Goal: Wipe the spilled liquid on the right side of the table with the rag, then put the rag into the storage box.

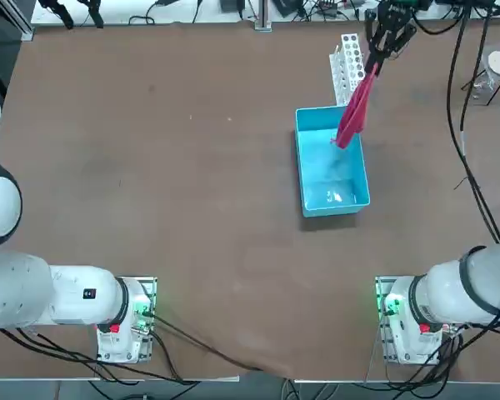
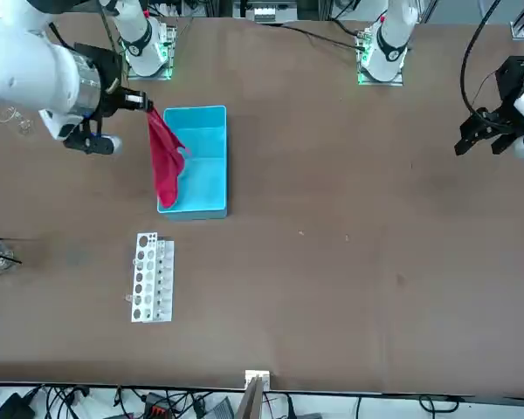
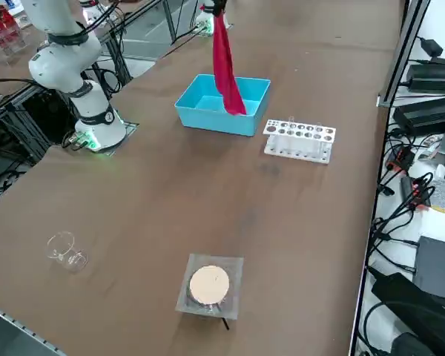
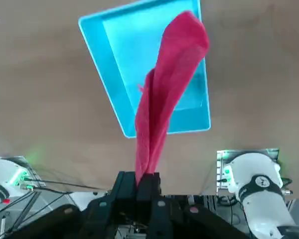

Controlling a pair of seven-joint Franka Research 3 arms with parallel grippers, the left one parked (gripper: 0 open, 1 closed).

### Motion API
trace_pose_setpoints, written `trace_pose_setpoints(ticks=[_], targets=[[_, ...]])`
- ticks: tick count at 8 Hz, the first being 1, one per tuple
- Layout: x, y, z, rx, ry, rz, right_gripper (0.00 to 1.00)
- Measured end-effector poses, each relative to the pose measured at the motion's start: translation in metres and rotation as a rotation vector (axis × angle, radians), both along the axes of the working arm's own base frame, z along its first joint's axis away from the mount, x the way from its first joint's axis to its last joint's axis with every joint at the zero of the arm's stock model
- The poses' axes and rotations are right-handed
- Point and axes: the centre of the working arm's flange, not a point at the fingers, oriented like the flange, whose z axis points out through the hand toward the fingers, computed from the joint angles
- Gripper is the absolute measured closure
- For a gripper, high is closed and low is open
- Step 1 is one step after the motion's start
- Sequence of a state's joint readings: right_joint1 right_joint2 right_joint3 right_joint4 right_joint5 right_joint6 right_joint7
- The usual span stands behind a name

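The rag (image 1: pixel 354 112), a red-pink cloth, is seen hanging in a long limp fold from the right end effector (image 4: pixel 142 181), whose fingers are pinched tight on its top edge, well above the desk (image 1: pixel 192 192). Its free lower end is dangled over the light-blue storage box (image 1: pixel 332 167), apparently at the box's far end as seen from the robot, though whether the tip is touching the glossy bottom cannot be told. In the wrist view the cloth is seen against the box's opening, hanging in the air above it and not resting on any wall. The chief risk is judged to be a release made from this height: the rag could be caught on the thin wall and left hanging half outside, or dropped onto the desk beside the box. A second risk is posed by the white test-tube rack (image 1: pixel 347 68), which is stood just beyond the box's far end, close under the end effector; it could be brushed or toppled if the arm is lowered without being drawn back over the box's middle. The light box itself could be nudged out of place should a wall be struck on the way down. No wet patch can be made out on the right side of the desk, so the wiping step is taken as done.
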State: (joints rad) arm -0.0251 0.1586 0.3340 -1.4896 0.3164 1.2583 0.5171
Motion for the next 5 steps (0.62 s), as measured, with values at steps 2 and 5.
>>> trace_pose_setpoints(ticks=[2, 5], targets=[[-0.014, 0.018, -0.017, 0.019, 0.003, 0.001, 0.98], [-0.028, 0.029, -0.028, 0.011, -0.01, 0.005, 0.65]])
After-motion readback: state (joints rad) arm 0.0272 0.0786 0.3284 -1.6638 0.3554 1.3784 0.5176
